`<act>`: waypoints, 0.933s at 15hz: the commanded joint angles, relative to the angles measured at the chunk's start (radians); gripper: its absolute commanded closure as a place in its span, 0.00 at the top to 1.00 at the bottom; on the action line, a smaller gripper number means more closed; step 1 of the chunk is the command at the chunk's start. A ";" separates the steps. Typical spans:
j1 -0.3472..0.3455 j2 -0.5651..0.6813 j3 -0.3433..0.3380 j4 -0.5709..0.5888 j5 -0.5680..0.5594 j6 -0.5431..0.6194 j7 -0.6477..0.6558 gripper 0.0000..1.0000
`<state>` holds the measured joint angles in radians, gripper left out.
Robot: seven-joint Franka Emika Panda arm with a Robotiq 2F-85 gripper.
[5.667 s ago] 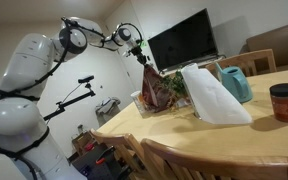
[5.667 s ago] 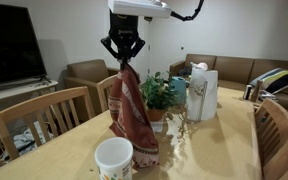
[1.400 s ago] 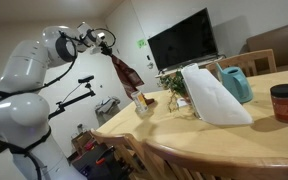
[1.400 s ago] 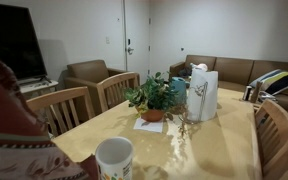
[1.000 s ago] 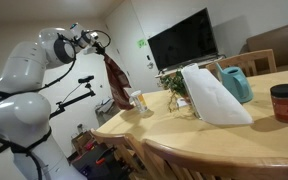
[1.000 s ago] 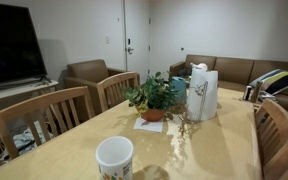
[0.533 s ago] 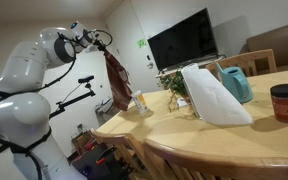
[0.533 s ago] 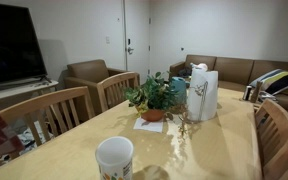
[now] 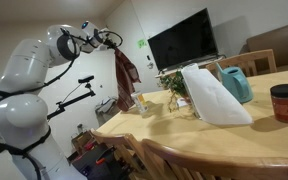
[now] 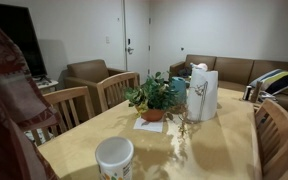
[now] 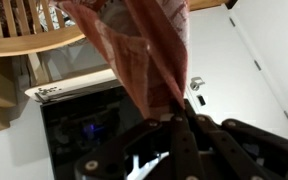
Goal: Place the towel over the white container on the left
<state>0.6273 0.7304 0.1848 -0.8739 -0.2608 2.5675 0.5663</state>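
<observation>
The towel (image 9: 125,74) is a red patterned cloth that hangs from my gripper (image 9: 113,42), which is shut on its top edge. It hangs in the air beside the table's far end, next to the white container (image 9: 141,102), not over it. In an exterior view the towel (image 10: 8,95) fills the left edge, left of and apart from the white cup-shaped container (image 10: 115,157). In the wrist view the towel (image 11: 136,48) runs from my gripper (image 11: 177,118) toward the top of the picture.
On the wooden table (image 10: 209,150) stand a potted plant (image 10: 152,97), a tall white roll of paper towels (image 10: 202,92) and a teal jug (image 9: 235,83). A red jar (image 9: 284,102) stands near the table's side. Wooden chairs (image 10: 76,105) stand round the table.
The gripper has swung the towel back toward the table. It was off to the side and nearly out of one exterior view; now it fills that view's left edge.
</observation>
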 commanded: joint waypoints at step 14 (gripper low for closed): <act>-0.064 -0.026 0.045 -0.161 0.023 0.072 0.009 0.02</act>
<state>0.5602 0.7062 0.2284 -1.0351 -0.2348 2.6446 0.5809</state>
